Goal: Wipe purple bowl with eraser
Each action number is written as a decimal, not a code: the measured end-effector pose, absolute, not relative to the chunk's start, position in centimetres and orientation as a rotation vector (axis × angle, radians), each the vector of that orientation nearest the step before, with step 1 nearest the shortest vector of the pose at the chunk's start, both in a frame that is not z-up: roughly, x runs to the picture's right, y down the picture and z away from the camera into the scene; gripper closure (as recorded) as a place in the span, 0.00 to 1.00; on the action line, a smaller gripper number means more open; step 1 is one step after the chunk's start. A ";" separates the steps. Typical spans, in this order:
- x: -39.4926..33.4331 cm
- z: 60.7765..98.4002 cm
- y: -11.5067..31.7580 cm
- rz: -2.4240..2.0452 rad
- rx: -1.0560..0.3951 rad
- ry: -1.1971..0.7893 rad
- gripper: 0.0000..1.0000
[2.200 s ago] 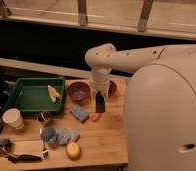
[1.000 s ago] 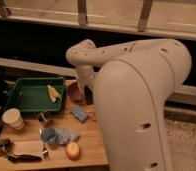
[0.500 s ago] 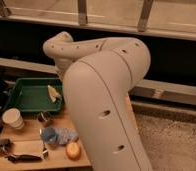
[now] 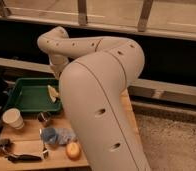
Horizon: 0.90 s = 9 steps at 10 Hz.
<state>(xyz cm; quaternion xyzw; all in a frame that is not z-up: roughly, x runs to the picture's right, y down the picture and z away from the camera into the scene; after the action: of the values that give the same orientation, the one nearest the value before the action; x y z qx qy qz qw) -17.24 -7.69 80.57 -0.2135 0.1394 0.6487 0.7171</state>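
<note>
My white arm (image 4: 98, 95) fills the middle of the camera view, its elbow bent up at the top left above the wooden table (image 4: 26, 131). The gripper is hidden behind the arm's thick links, down toward the table, and it is shut. The purple bowl and the eraser are both hidden behind the arm. Whether the gripper has anything in it cannot be seen.
A green tray (image 4: 23, 96) holding a yellow piece (image 4: 53, 93) lies at the table's back left. In front of it stand a white cup (image 4: 13, 119) and a small metal cup (image 4: 44, 118). A blue sponge (image 4: 57, 135), an orange fruit (image 4: 73, 149) and a black tool (image 4: 20, 156) lie nearer.
The arm has swung left. It now covers the bowls, the gripper and the right part of the table, which showed before.
</note>
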 end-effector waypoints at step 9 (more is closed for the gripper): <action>-8.7 80.9 -6.8 1.676 -0.682 0.098 1.00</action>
<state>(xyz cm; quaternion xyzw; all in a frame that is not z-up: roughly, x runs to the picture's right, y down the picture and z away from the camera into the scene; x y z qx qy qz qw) -8.71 -6.79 80.88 -0.2964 0.0426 0.7278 0.6170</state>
